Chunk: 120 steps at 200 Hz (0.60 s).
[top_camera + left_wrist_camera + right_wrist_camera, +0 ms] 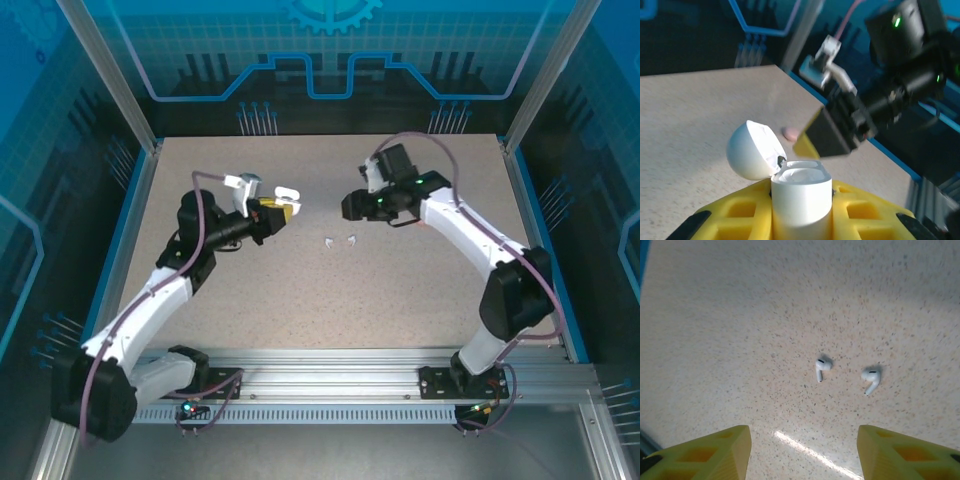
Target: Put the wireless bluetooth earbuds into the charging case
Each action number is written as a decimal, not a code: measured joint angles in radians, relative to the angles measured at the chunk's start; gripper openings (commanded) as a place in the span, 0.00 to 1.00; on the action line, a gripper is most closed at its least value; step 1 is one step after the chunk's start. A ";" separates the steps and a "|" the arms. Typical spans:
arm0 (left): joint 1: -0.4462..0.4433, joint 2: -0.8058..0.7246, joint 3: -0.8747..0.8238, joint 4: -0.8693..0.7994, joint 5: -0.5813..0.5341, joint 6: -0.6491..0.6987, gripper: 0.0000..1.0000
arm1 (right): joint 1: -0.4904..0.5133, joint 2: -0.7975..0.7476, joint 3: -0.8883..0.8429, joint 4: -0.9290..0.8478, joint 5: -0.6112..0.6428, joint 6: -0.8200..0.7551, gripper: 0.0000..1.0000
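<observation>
At mid-left of the top view the left jaws grip a white charging case, lid open, a pinkish blob far to its right, by the right arm; at centre two white earbuds lie close together on the desk; the right jaws stand wide just upper right.

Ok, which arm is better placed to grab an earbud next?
Likely right: the right pincer, open, hangs over two glossy white stemmed earbuds, while the left pincer is shut on the open white charging case.
</observation>
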State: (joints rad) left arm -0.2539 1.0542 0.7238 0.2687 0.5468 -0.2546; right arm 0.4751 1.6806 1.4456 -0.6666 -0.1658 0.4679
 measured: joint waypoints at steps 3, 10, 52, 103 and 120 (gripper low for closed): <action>0.000 -0.013 -0.013 0.015 -0.015 -0.006 0.00 | 0.013 0.013 0.000 0.000 0.012 0.013 0.58; 0.000 -0.045 -0.047 0.047 -0.055 -0.017 0.00 | 0.040 0.042 0.001 0.002 0.043 0.043 0.58; 0.000 -0.157 -0.122 0.145 -0.239 -0.051 0.00 | 0.153 0.248 0.074 -0.047 0.202 0.178 0.58; 0.000 -0.188 -0.133 0.199 -0.330 -0.071 0.00 | 0.209 0.421 0.267 -0.130 0.336 0.256 0.56; -0.005 -0.191 -0.133 0.203 -0.344 -0.081 0.00 | 0.212 0.466 0.317 -0.149 0.359 0.271 0.55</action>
State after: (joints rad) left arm -0.2584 0.8635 0.5907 0.4713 0.2031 -0.3355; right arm 0.6876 2.1468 1.7626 -0.8154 0.1936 0.7391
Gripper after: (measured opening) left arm 0.236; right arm 0.553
